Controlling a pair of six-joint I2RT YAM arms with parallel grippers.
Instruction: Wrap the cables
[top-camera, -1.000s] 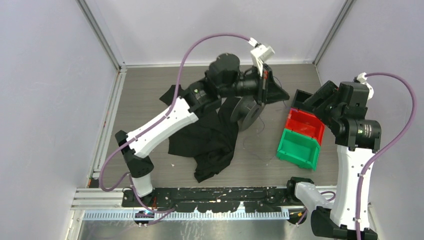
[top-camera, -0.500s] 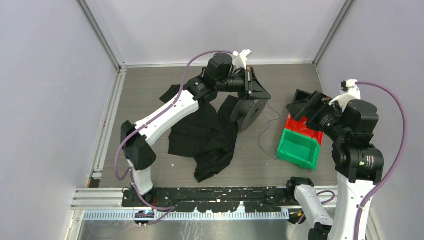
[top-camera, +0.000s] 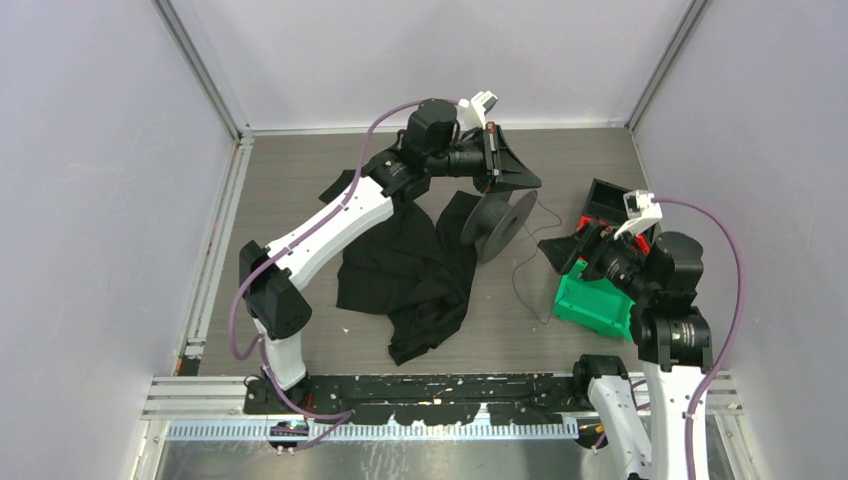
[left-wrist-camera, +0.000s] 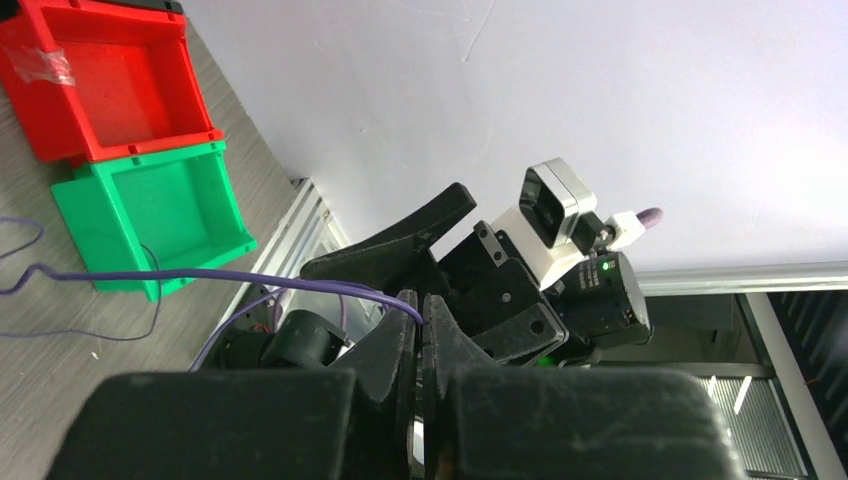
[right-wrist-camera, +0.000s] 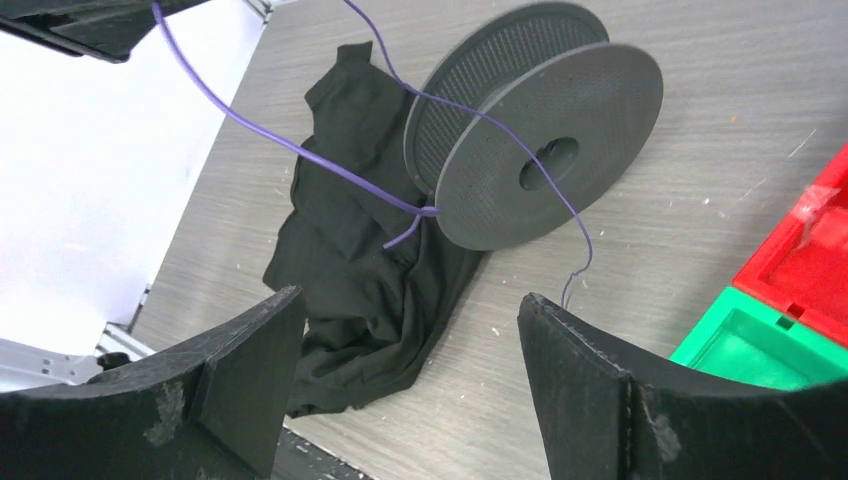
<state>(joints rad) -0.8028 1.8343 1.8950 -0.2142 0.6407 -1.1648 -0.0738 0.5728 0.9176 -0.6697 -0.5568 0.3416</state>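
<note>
Grey wood-look table (top-camera: 290, 160), white walls round it. The left gripper (left-wrist-camera: 420, 315) is up over the far ctr, jaws pressed together on the cable (right-wrist-camera: 310, 152), pinched right at the tips. The right gripper (right-wrist-camera: 410, 300) hangs by the bins at right, jaws spread wide w/ nothing in them, facing the spool (right-wrist-camera: 600, 110).

From the pinch the cable drops to the spool and hooks across a flange rim. A loose tail then trails near-right over the table toward the green bin (top-camera: 590, 300). The spool stands on edge against the black cloth (top-camera: 410, 270), axis approx horizontal, hub toward the right gripper.

Step is prob. early winding, as no turns can be made out on the core. Next move calls for the right gripper to close on the cable and the left to let go.
</note>
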